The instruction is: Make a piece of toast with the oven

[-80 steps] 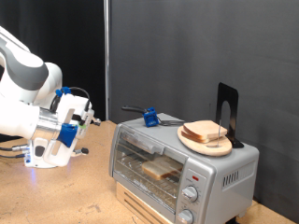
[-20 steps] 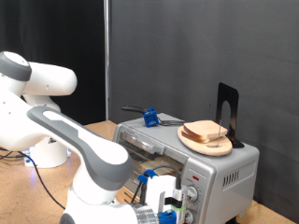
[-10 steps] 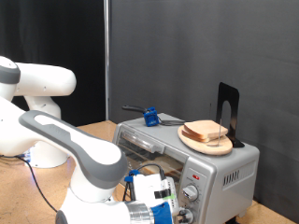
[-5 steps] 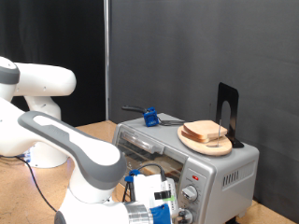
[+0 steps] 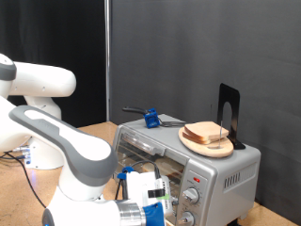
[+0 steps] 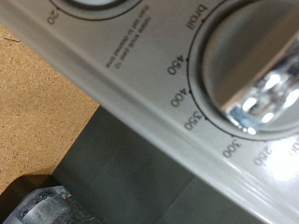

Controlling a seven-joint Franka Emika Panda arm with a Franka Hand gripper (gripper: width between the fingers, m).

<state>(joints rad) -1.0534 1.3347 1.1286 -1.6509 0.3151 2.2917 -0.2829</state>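
The silver oven [image 5: 221, 174] stands at the exterior view's right, door shut. My gripper [image 5: 170, 200] is at its front, close to the two round knobs [image 5: 191, 195]. The exterior view does not show the fingers clearly. The wrist view is filled by the oven's control panel [image 6: 112, 65] and a shiny temperature knob [image 6: 245, 63] with marks 350, 400, 450 and broil, very close. The piece of toast is partly hidden behind my hand. Similar slices [image 5: 208, 134] lie stacked on a plate on top of the oven.
A blue-handled tool [image 5: 149, 118] and a black upright stand [image 5: 229, 113] sit on the oven's top. The wooden table [image 5: 28, 188] stretches to the exterior view's left. My arm's base [image 5: 42, 89] stands at the left. A black curtain hangs behind.
My arm swung from the table's left side to the oven's front. Over the last second the hand shifted slightly left by the knobs.
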